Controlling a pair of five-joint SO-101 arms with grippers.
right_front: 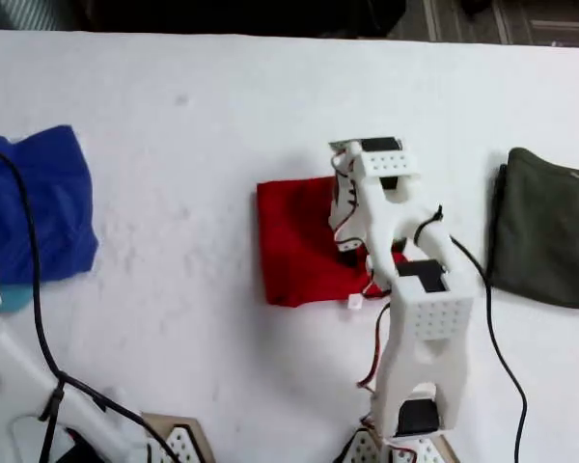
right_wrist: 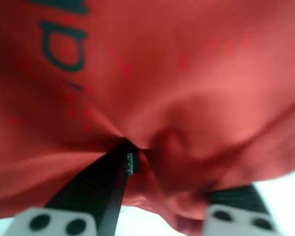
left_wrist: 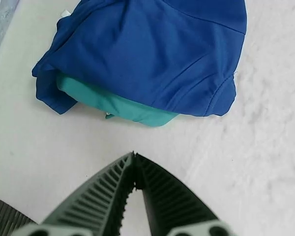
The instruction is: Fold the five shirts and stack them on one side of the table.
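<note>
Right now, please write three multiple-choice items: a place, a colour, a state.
1. Where is the red shirt? A) centre of the table B) on the blue shirt C) on the floor
2. What colour lies under the blue shirt? A) yellow B) teal C) white
3. The left gripper is: A) wide open B) shut, empty C) shut on cloth
1 A, the high view shows it central; 2 B, a teal shirt peeks out below; 3 B, fingers meet, nothing between.
</note>
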